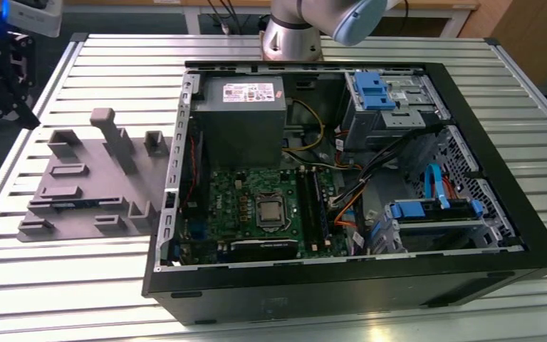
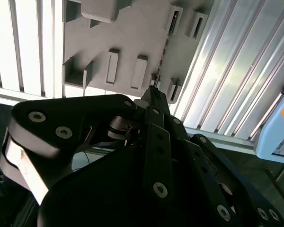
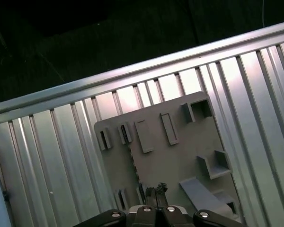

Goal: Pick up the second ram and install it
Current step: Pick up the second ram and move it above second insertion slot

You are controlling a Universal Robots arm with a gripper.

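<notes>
While above the grey tray [image 3: 180, 156], gripper [image 3: 155, 190] clear of case [image 1: 350, 288].

Overall: bright, even light from above in the exterior view.
Glare: white streaks along the slatted metal table [image 1: 65, 285], blown out in the second wrist view.
Shadows: the computer case [image 1: 350, 288] is dim inside; the grey tray [image 1: 88, 210] casts short, soft ones.
Underexposed: the gripper [image 2: 154, 92] is near-black.

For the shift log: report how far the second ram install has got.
Done: the gripper hangs over the grey tray, in line with a thin toothed strip standing there, likely the second ram. In hand: no stick visibly held. Left: the pickup, then seating it on the motherboard.
</notes>
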